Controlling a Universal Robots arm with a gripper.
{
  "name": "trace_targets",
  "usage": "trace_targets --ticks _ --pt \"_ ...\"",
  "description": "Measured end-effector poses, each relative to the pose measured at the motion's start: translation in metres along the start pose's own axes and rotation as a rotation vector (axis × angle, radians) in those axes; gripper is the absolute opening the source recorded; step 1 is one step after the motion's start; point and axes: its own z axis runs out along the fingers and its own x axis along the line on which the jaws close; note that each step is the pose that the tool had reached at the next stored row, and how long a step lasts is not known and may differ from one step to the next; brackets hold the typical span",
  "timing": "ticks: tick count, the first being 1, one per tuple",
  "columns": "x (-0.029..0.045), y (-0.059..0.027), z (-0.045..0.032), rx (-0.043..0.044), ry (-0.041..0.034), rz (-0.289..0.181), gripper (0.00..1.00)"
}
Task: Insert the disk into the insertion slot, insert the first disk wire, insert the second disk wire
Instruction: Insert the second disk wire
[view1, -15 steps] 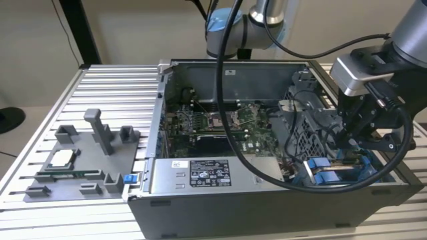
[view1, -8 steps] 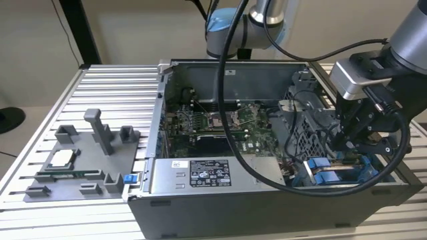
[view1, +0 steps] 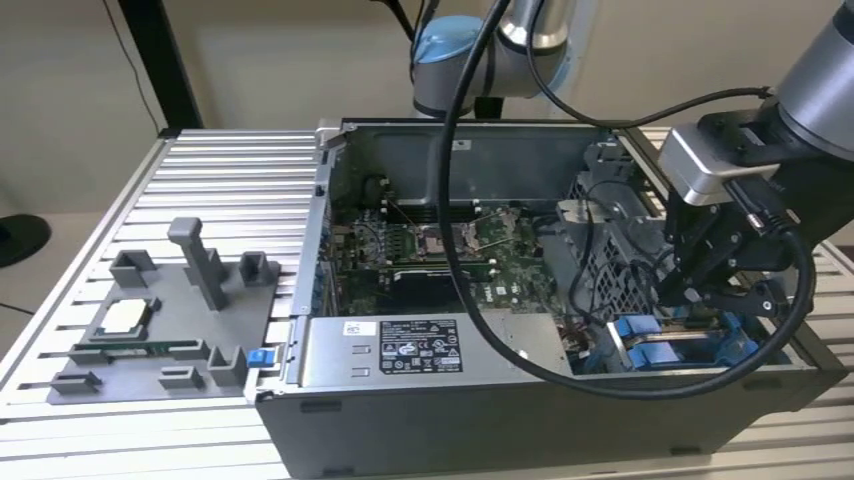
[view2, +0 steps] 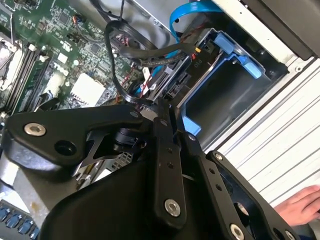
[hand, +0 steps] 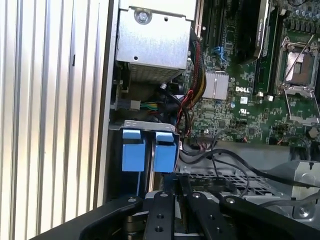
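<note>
Ribbed aluminium table (view1: 200, 160), open PC case (view1: 467, 140); we see gripper (view1: 714, 290) over the insertion slot (view1: 674, 345), fingers nearly together, grip unclear.

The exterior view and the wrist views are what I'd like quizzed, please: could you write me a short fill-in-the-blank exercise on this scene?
1. The gripper hangs over the computer case at the exterior view's ____ end.
2. The tabs at the insertion slot are coloured ____.
3. On the slatted table, the grey fixture tray lies toward the exterior view's ____ of the case.
4. In the second wrist view, a person's ____ shows at the table's edge.

Missing words: right; blue; left; hand
</note>
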Motion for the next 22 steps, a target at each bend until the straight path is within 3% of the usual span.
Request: trace_targets --ticks 2,8,14,22 --pt "0.0002 -0.0001 0.0013 -0.0049 -0.0002 0.001 0.0" --pt "0.0007 -0.0018 0.0035 -0.0054 -0.0004 0.001 0.0" --pt "0.0018 -0.0113 0.0067 -0.0053 -0.0002 0.001 0.0" --pt "0.0035 -0.0175 0.0147 -0.0056 0.0032 0.001 0.0"
